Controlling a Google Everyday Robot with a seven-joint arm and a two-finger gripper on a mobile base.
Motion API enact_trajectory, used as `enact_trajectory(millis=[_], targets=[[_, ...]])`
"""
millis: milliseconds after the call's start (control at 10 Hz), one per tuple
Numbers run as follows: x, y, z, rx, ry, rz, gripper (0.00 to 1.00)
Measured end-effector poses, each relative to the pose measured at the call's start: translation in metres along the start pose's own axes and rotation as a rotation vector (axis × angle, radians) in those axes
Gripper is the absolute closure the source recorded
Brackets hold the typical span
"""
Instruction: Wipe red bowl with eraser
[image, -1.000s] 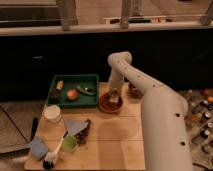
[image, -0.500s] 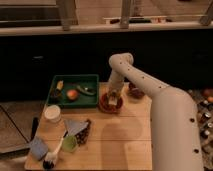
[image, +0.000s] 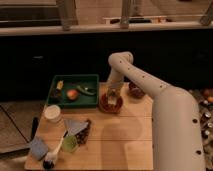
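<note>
The red bowl (image: 111, 104) sits on the wooden table (image: 115, 140), just right of the green tray. My gripper (image: 113, 97) hangs straight down from the white arm and reaches into the bowl from above. A small pale block, the eraser (image: 114, 101), shows at the gripper's tip inside the bowl. The arm's wrist hides the far rim of the bowl.
A green tray (image: 75, 91) with fruit and vegetables lies to the left. A smaller dark maroon bowl (image: 136, 91) stands to the right. A white cup (image: 53, 114), blue-grey pads (image: 75, 126), a green cup (image: 69, 144) and a brush (image: 52, 156) sit at the front left.
The arm's forearm has shifted slightly to the right in the view. The gripper stays down in the red bowl, shifting only slightly.
</note>
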Motion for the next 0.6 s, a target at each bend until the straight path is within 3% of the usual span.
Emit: enact_trajectory(millis=[600], targets=[[-0.0004, -0.0017, -0.0006, 0.001, -0.001, -0.004, 0.99]])
